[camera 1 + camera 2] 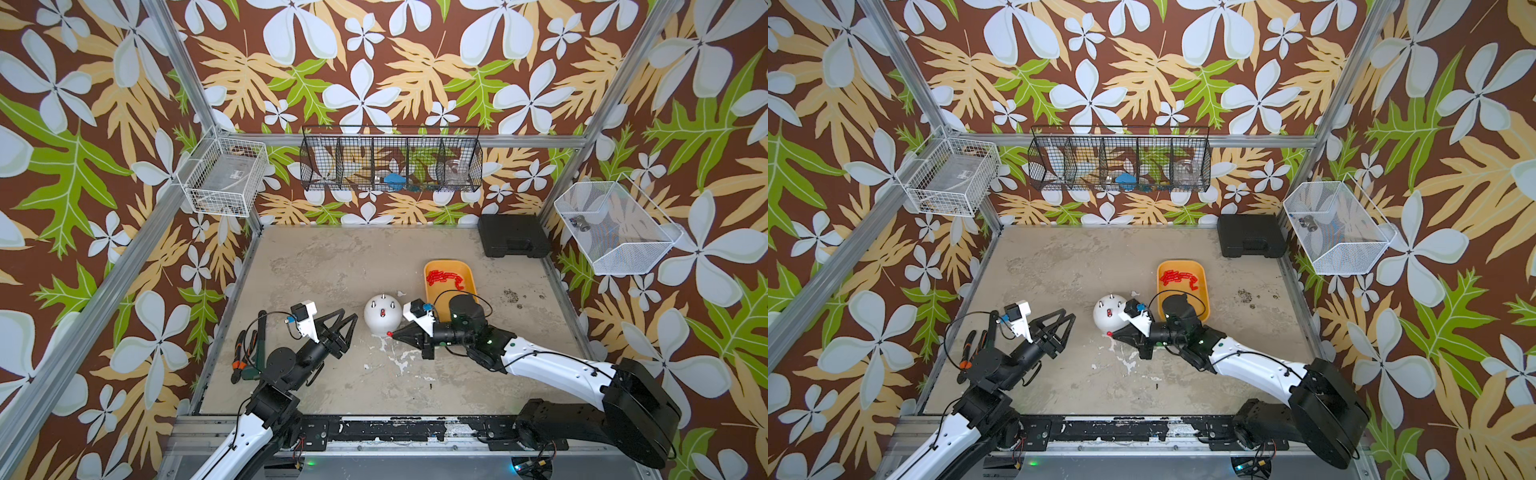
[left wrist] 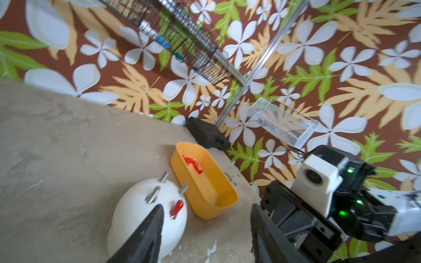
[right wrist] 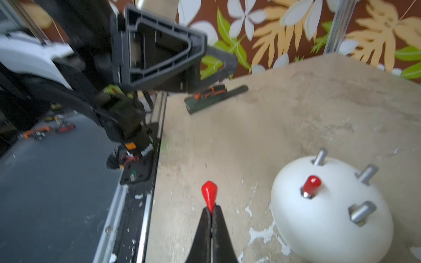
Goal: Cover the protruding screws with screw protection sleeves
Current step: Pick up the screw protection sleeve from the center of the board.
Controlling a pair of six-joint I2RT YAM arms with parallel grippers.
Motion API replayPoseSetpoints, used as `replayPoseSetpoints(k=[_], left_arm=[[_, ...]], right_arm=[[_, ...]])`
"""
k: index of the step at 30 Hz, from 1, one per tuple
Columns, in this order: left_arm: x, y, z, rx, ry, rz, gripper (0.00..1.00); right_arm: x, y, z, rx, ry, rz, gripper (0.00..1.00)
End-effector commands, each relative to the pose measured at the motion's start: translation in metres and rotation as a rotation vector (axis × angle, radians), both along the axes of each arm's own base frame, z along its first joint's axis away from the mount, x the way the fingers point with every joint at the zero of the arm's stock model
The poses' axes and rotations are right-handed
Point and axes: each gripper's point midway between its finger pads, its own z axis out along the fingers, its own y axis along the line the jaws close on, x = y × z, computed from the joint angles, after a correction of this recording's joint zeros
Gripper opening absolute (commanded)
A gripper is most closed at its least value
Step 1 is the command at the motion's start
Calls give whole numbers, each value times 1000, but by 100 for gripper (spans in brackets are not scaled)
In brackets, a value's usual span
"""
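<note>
Here, red sleeve pinched flat in right claw.

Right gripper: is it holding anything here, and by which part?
Yes. The right gripper is shut on one red sleeve, pinched by one end so that most of it sticks out past the fingertips. The left gripper holds nothing.

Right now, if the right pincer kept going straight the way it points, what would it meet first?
Probably the left pincer. The right pincer, shut on a red sleeve, points past the dome, which sits off to one side, across bare table toward the left arm. Depth is unclear; it may pass underneath.
</note>
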Motion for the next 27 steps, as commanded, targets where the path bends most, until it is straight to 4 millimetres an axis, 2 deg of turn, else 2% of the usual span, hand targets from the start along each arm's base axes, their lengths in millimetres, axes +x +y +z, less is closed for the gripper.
replayPoseSetpoints(k=[1, 3, 8, 13, 17, 20, 23, 27], left_arm=[[-37, -15, 72, -65, -330, -166, 60], [-51, -27, 87, -71, -408, -269, 60], [-68, -52, 93, -48, -436, -486, 58], [-65, -62, 92, -12, -434, -509, 61], [-67, -80, 89, 54, -422, -559, 62], [-73, -85, 92, 57, -443, -590, 62], [-69, -90, 87, 78, -422, -586, 61], [-66, -92, 86, 88, -421, -579, 61]], right_arm=[[-13, -4, 69, 241, 31, 90, 0], [-19, -12, 83, 294, 57, 119, 0], [-32, -25, 108, 373, 89, 161, 0], [-31, -27, 109, 352, 84, 144, 0], [-25, -24, 107, 328, 91, 121, 0], [-24, -24, 109, 328, 79, 115, 0], [-27, -23, 114, 330, 63, 121, 0], [-26, -16, 107, 290, 55, 118, 0]])
